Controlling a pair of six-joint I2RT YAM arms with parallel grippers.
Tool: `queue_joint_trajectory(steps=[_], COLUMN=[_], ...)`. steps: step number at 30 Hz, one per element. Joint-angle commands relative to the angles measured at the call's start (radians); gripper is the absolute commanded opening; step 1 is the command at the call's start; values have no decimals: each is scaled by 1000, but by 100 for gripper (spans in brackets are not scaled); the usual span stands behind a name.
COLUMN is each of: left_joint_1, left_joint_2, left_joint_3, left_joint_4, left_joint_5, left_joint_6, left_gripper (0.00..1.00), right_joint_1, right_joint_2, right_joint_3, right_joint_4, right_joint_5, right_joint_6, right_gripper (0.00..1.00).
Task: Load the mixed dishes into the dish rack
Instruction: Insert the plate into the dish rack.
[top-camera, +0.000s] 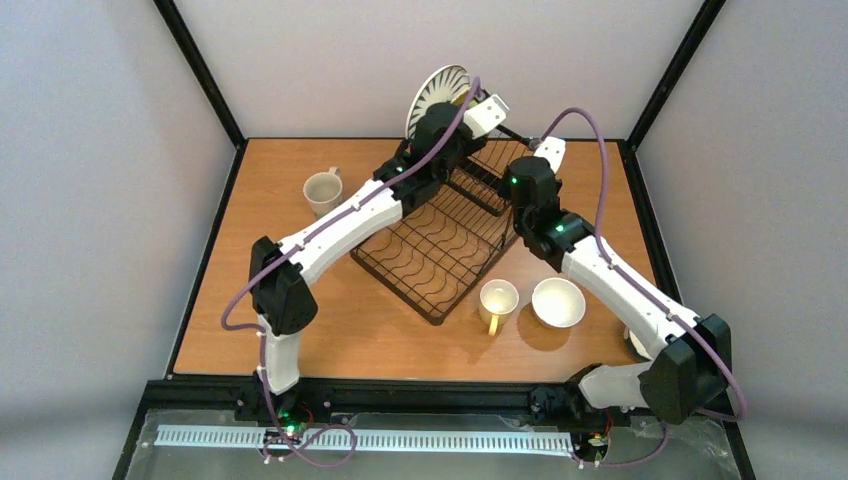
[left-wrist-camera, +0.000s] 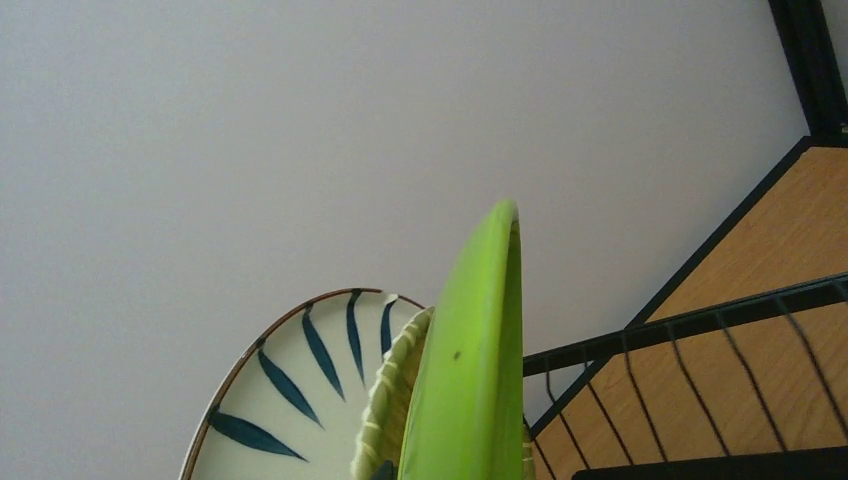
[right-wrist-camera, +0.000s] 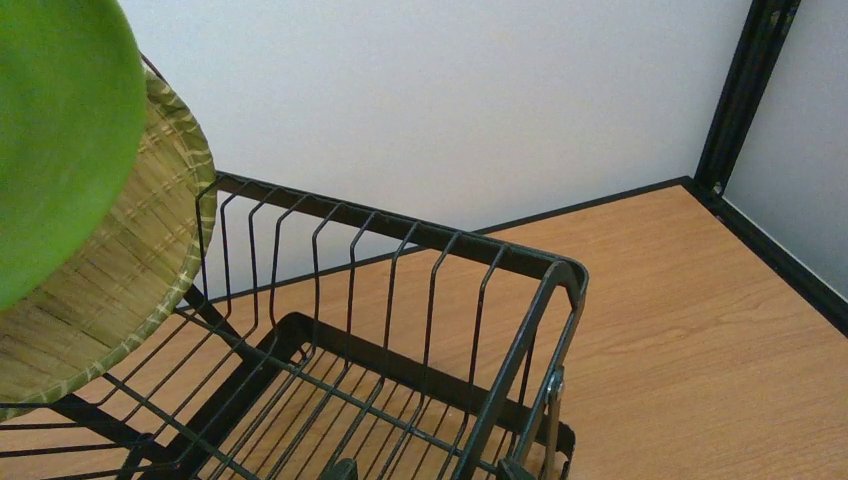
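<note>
One round lime-green plate (left-wrist-camera: 470, 380) sits clamped in your left end effector (top-camera: 460, 102); your right end effector (right-wrist-camera: 430, 468) gapes, empty.

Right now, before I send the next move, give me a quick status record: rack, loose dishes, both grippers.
standing at far end of dish rack: striped plate, woven bamboo plate
lime-green plate: edge-on beside the woven bamboo plate, apparently held by left gripper; seating hidden
on table: left mug left of the rack; near mug and white bowl by its near right end
left gripper: shut, fingers out of view
right gripper: open, empty, over the basket corner
</note>
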Motion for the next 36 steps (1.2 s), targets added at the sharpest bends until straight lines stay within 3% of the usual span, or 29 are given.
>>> queue_joint_trajectory(steps=[1,10,36], left_joint_1=[66,125,139], left_joint_2=[10,20,62], left_joint_3=[68,70,113], left_joint_4=[-42,-104,-174], left_joint_5=[82,183,269], left_joint_6=[-52,-92,-173], left_gripper=[0,0,0], right_joint_1=[-14,-15,-15], right_joint_2=[40,84,95], right_joint_3=[15,22,-5], right_joint_4=[29,38,42], right_joint_5=[-17,-32,-30], right_joint_6=[-5,10,14], right_gripper=[79,79,79])
